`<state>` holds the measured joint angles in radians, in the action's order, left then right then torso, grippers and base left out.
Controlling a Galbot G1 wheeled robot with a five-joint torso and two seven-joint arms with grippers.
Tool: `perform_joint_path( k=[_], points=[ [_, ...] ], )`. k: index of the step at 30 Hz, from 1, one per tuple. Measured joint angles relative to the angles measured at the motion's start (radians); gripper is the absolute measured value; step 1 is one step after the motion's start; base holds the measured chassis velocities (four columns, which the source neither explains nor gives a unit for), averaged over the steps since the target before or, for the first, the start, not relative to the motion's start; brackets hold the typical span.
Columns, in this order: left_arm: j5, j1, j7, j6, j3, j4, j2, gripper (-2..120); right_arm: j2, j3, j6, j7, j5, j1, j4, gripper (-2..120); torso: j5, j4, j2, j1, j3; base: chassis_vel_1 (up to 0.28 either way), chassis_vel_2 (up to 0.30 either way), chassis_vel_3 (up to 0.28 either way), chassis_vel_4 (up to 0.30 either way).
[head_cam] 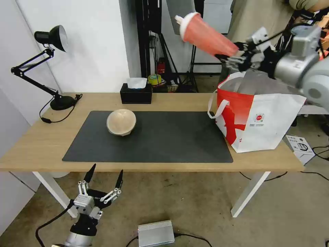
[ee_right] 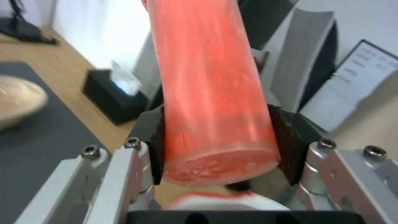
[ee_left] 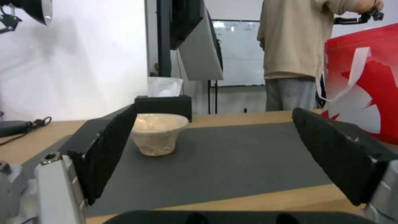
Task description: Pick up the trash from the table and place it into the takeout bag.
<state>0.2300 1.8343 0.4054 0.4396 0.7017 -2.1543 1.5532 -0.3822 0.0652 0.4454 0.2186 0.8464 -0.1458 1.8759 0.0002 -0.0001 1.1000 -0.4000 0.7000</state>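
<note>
The left gripper (head_cam: 104,178) hangs spread wide below the surface's (head_cam: 41,144) near edge. On the mat (head_cam: 164,140) beyond sits the tan bowl (head_cam: 121,122). Above the takeout bag (head_cam: 264,116), its interior hidden, the right gripper (head_cam: 228,56) pinches the tilted red cup (head_cam: 205,34).

takeout bag (head_cam: 260,118) logo, text unreadable

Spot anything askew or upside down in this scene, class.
The tan paper bowl sits upright on the grey mat. The red cup, clamped in the right gripper above the takeout bag, is tilted steeply.
</note>
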Motion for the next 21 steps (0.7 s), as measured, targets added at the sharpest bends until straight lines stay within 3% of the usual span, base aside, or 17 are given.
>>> perform_joint_path(
  k=[7,21],
  points=[
    [0.001,0.002,0.009,0.000,0.000,0.012,-0.003,100,0.068,-0.135,-0.080,0.091,-0.138,-0.147,-0.047,49,0.0001,-0.0001,0.000,0.000,0.000,0.000,0.000,0.000,0.000],
    [0.002,-0.010,0.014,0.005,-0.018,0.036,-0.003,100,0.104,-0.171,-0.186,0.182,-0.375,-0.203,-0.144,49,0.0000,0.0001,0.000,0.000,0.000,0.000,0.000,0.000,0.000]
  ],
)
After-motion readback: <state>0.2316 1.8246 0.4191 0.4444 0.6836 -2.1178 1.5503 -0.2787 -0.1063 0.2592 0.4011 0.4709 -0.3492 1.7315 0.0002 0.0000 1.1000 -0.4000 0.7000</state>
